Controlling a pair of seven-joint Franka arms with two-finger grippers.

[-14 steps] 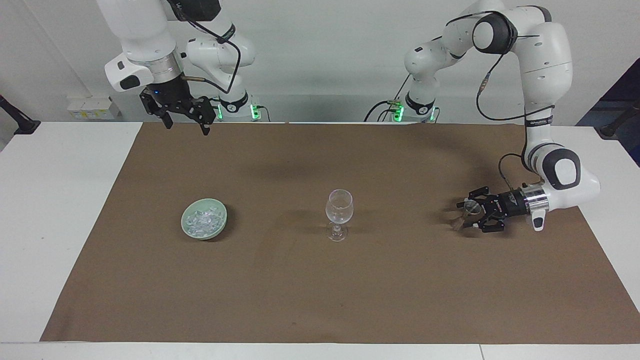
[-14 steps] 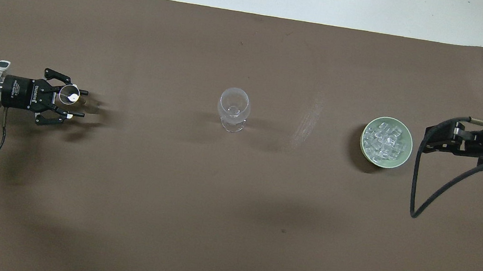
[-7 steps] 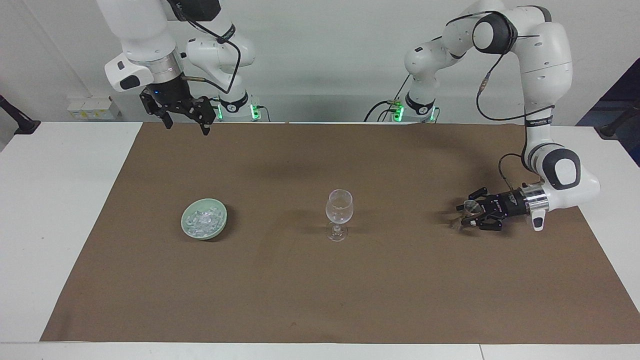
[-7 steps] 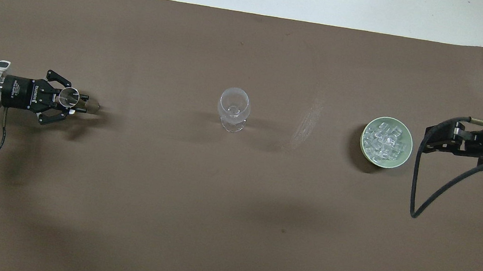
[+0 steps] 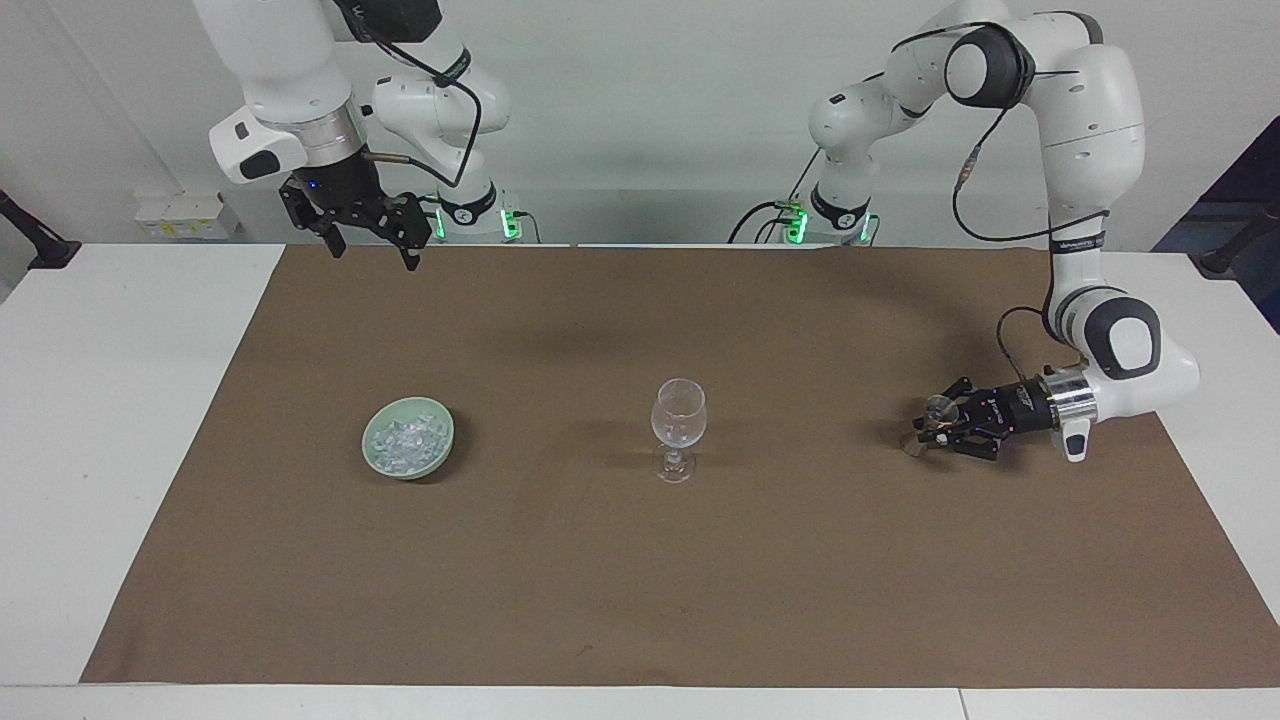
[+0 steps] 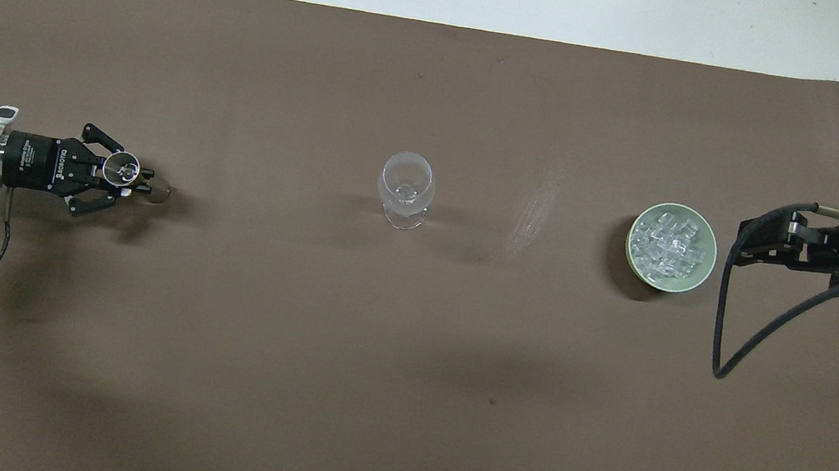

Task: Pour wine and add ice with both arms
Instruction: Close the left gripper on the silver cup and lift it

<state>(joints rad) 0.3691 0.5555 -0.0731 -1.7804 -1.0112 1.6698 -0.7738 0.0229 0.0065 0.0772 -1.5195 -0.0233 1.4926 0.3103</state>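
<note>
An empty clear wine glass [image 5: 678, 420] stands upright mid-table; it also shows in the overhead view [image 6: 406, 185]. A pale green bowl [image 5: 410, 470] [image 6: 664, 284] toward the right arm's end holds the ice [image 5: 405, 440] [image 6: 670, 240]. My left gripper [image 5: 930, 428] [image 6: 139, 181] is low over the mat at the left arm's end. It lies level and is shut on a small clear glass vessel [image 5: 938, 408] [image 6: 122, 167]. My right gripper [image 5: 372, 252] [image 6: 742, 244] is open and empty, raised high above the mat's edge by its base; the right arm waits.
A brown mat [image 5: 640, 580] [image 6: 291, 348] covers most of the white table [image 5: 110, 400]. A faint pale smear [image 6: 531, 218] marks the mat between the wine glass and the bowl.
My left gripper's fingers have closed in around the small glass vessel, which has shifted slightly. The right arm, wine glass and bowl have not moved.
</note>
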